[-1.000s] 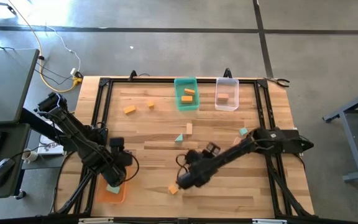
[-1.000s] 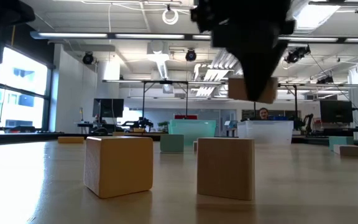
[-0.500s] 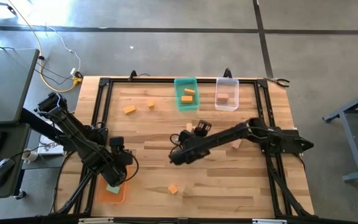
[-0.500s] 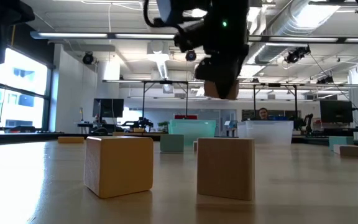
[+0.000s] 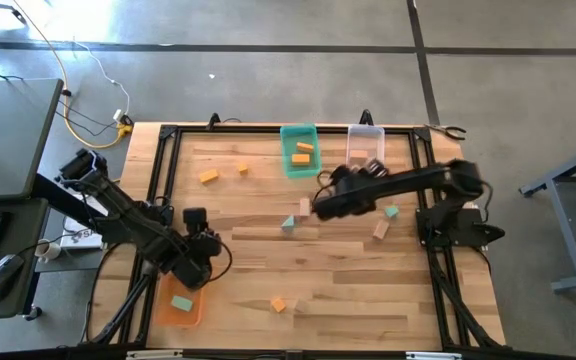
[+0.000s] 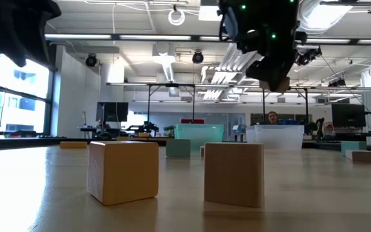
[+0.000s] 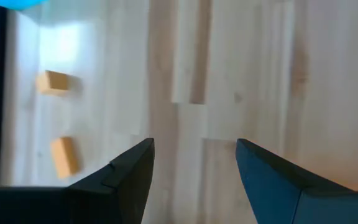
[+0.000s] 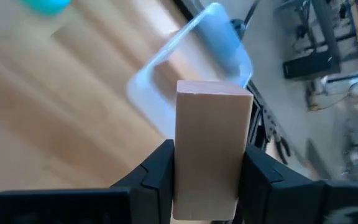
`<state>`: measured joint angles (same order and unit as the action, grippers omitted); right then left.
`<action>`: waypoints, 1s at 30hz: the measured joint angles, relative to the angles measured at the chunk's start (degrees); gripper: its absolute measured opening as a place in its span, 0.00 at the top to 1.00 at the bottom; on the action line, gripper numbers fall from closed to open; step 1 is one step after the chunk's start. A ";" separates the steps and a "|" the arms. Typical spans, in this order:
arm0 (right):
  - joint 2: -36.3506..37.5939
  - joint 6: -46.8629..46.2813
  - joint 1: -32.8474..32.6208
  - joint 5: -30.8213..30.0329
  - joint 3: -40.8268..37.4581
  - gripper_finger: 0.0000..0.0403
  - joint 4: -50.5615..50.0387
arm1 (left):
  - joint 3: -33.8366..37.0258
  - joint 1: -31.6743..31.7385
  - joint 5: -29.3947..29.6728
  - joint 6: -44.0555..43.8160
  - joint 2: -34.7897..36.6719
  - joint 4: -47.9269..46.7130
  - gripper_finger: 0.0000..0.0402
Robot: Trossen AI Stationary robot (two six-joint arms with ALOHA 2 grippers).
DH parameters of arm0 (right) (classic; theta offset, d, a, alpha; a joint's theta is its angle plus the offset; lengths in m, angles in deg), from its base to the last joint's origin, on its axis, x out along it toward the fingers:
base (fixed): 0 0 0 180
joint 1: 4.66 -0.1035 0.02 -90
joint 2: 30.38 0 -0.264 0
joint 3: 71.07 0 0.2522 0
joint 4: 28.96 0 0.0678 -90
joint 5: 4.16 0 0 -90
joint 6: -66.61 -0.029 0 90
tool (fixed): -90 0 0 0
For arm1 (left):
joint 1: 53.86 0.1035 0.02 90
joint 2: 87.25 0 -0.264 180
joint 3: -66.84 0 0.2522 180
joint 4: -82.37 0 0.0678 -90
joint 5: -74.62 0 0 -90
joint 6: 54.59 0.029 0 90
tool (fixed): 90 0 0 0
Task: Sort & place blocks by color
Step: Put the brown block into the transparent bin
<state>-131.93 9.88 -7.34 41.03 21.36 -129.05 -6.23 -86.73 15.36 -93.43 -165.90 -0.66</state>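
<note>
Trouble is likeliest at the release. The right gripper [image 8: 207,167] pinches a plain tan wooden bar [image 8: 213,118] between its two fingers, holding it by the lower end, so most of the bar stands free above the pads. It hangs over the middle of the table, near the clear rectangular bin [image 5: 365,168] but not above it. Let go from here, the bar would land on the tabletop. Carried in too low, its long free end could catch the bin's rim and twist in the grip, or nudge the light bin against the teal rectangular bin [image 5: 286,150] just beside it.

The left gripper [image 7: 194,163] hovers near the orange rectangular bin [image 5: 164,312] at the table's near left corner, fingers spread and holding nothing.

Counted from the high view:
- Bins: three.
- Orange blocks: two in the teal bin [image 5: 302,152], two loose at the far left [image 5: 208,176], and one orange cube [image 6: 122,171] at the near edge.
- Teal blocks: one in the orange bin [image 5: 181,302] and two loose mid-table [image 5: 392,211].
- Tan blocks: the held bar, one in the clear bin [image 5: 358,156], one loose mid-table, one loose at mid-right [image 5: 380,229], and one tan cube [image 6: 234,174] beside the orange cube.

The mid-table tan piece beside the right gripper is a separate block, not the held bar itself.
</note>
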 joint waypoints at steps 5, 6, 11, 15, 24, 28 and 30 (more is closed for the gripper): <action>8.70 3.44 5.12 -2.06 -7.35 0.74 9.47 | 0.00 4.89 1.97 4.93 0.00 -0.72 0.47; 10.14 4.77 6.42 -2.18 -8.71 0.74 11.36 | 0.00 5.94 2.22 5.90 0.00 -0.96 0.47; 15.49 13.86 14.30 -1.46 -14.92 0.74 23.94 | 0.00 11.49 5.26 9.14 0.00 -3.87 0.47; 16.98 24.59 22.07 4.25 -18.93 0.74 36.23 | 0.31 16.73 8.23 12.50 0.04 -4.67 0.47; 16.59 41.16 38.83 19.52 -21.44 0.74 50.47 | 3.28 32.57 10.00 22.24 1.22 -4.22 0.47; 16.52 43.11 43.74 25.94 -21.42 0.74 52.64 | 3.37 39.86 8.47 26.38 2.23 -3.56 0.47; 16.06 43.34 45.26 29.44 -21.42 0.74 53.18 | 3.37 43.52 5.97 28.27 2.97 -2.24 0.47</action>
<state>-115.87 53.23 37.92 70.47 -0.06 -75.88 -2.86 -43.20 21.33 -65.15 -162.93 -2.90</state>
